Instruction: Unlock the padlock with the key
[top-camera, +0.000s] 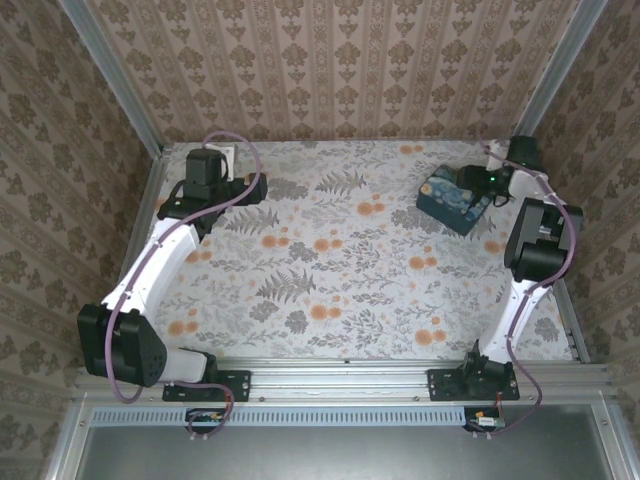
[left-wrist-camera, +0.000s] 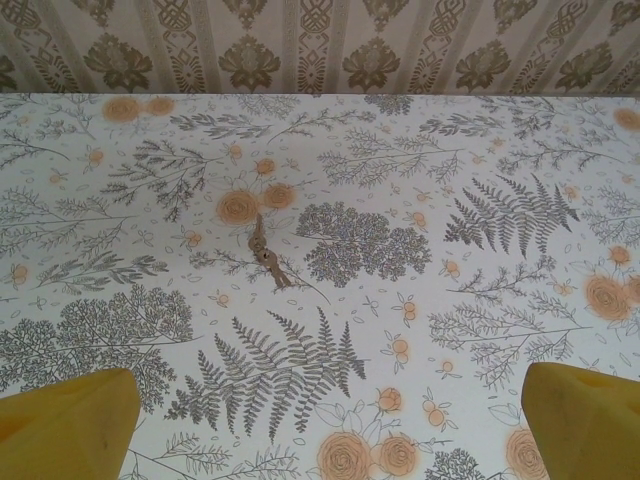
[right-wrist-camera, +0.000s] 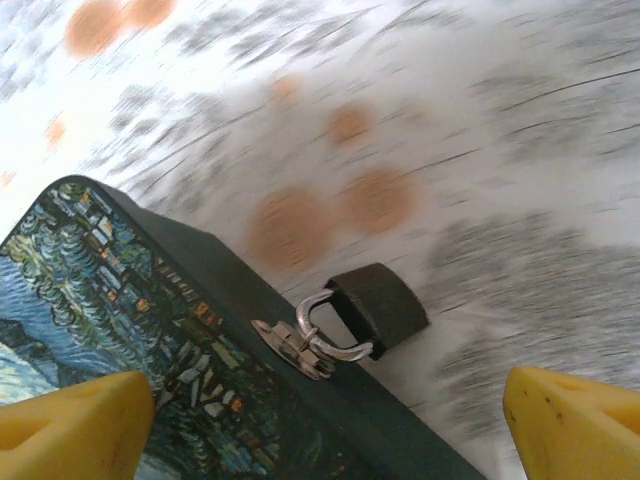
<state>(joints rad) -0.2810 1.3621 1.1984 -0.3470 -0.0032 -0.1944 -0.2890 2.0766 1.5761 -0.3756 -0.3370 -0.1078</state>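
Observation:
The padlock (right-wrist-camera: 378, 305) has a dark-looking body and a silver shackle. It hangs through the metal hasp (right-wrist-camera: 290, 345) on the side of the dark blue starry box (right-wrist-camera: 120, 300) (top-camera: 450, 200), its body clear of the table. My right gripper (right-wrist-camera: 325, 425) (top-camera: 470, 182) hovers open just above box and lock, a yellow fingertip on each side; this view is blurred by motion. A small brownish key (left-wrist-camera: 265, 255) lies flat on the floral cloth ahead of my left gripper (left-wrist-camera: 325, 425) (top-camera: 255, 188). That gripper is open, holds nothing and sits well short of the key.
The floral tablecloth (top-camera: 330, 280) covers the table. Patterned walls (top-camera: 330, 70) close in the back and both sides. The box stands near the back right corner, close to the right wall; the left arm reaches toward the back left corner.

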